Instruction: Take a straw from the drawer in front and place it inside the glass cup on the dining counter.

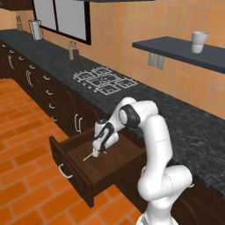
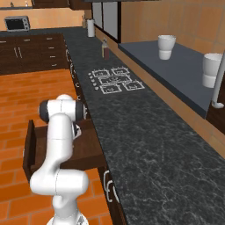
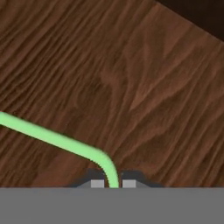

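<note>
The drawer (image 1: pixel 94 169) is pulled out below a black speckled worktop (image 1: pixel 176 118), over an orange tiled floor (image 1: pixel 22 132). The hand (image 1: pixel 96 153) is lowered into it, its 2 fingers closed on the green straw (image 3: pixel 57 140), which is seen lying on the brown wooden drawer bottom. A 5-burner hob (image 1: pixel 105 81) is set into the worktop, and a white cup (image 1: pixel 198 41) is seen on a dark shelf (image 1: pixel 180 50) against the orange tiled wall.

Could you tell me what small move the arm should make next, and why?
Probably a straight lift out of the drawer. In the hand view the jaws are shut on the straw, its end pinched between them and the rest lying on the drawer floor, so raising the gripper should carry it clear of the walls.
</note>
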